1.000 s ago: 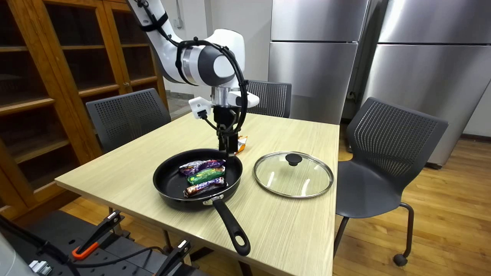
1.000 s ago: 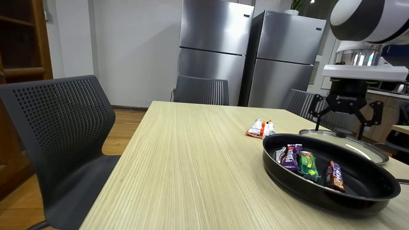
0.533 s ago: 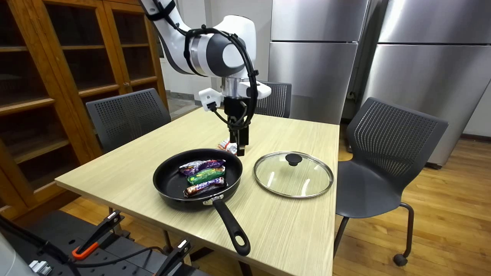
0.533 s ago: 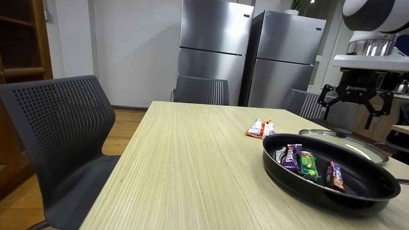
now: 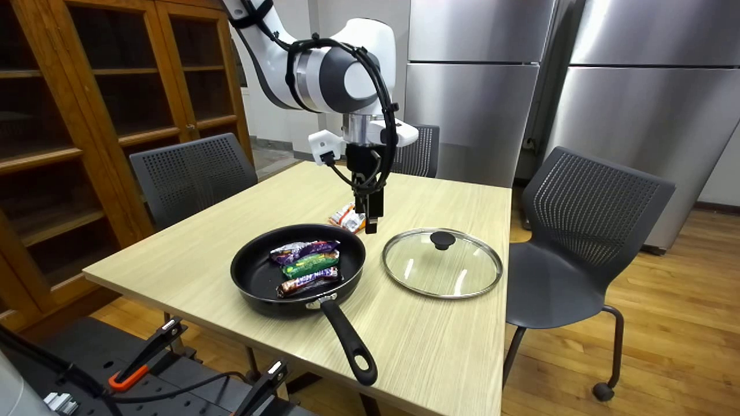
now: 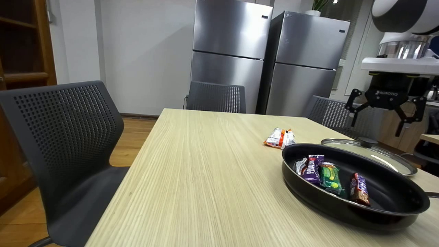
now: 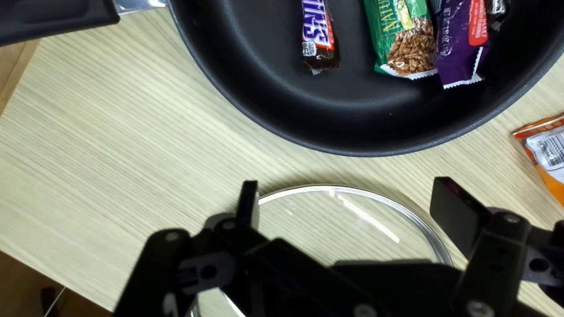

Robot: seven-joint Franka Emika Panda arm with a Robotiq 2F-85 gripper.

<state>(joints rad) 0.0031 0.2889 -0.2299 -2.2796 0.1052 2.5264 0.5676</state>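
- Wrist view: the claw (image 7: 346, 204) stands spread wide, its fingers (image 7: 458, 215) well apart, with nothing held between them.
- In both exterior views it hangs in the air over the table (image 5: 191, 260), touching nothing.
- Below it in the wrist view lies the glass lid (image 7: 324, 226), partly hidden by the claw. The lid rests flat on the table, its dark knob (image 5: 443, 238) upward, just beside the pan (image 7: 343, 127), with a strip of table between the two.
- The pan stands upright and uncovered, its black handle (image 5: 347, 341) reaching out over the table.
- Inside the pan are a purple packet (image 7: 460, 42), a green packet (image 7: 398, 39) and a brown bar (image 7: 318, 35). The purple and green ones lie side by side; the brown bar lies a little apart from them. A silvery wrapper (image 6: 300, 166) shows next to the purple packet; whether it is a separate thing cannot be told.
- An orange and white packet (image 7: 546, 149) lies on the table outside the pan, near its rim.
- By judgement, the work looks partway: three snacks rest in the pan, free of the claw, while the orange and white packet is outside, the lid is off, and neither of these two is gripped.
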